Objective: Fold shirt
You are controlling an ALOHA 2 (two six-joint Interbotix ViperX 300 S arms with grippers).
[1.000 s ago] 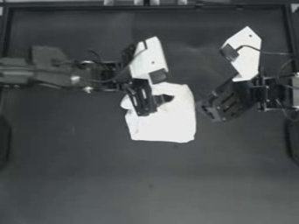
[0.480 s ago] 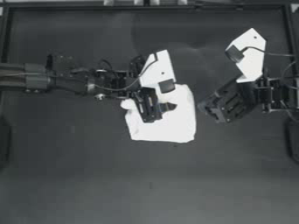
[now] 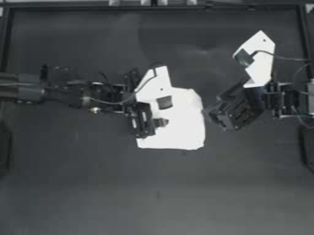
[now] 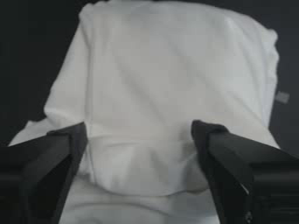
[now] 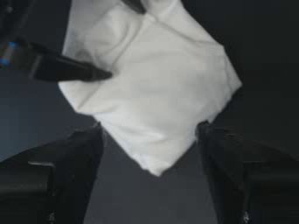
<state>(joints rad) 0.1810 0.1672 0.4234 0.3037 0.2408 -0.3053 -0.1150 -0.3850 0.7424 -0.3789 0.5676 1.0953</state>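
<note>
Dim, soft views; shirt [image 3: 178,119] perhaps overexposed

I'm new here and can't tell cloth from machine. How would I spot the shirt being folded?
Start with the dark table seen from above and look near its middle, between the two black arms. The shirt lies there as a compact folded bundle, with the left gripper open over its left side and the right gripper open just beside its right edge. It is soft and creased, unlike the rigid white blocks on the arms.
</note>
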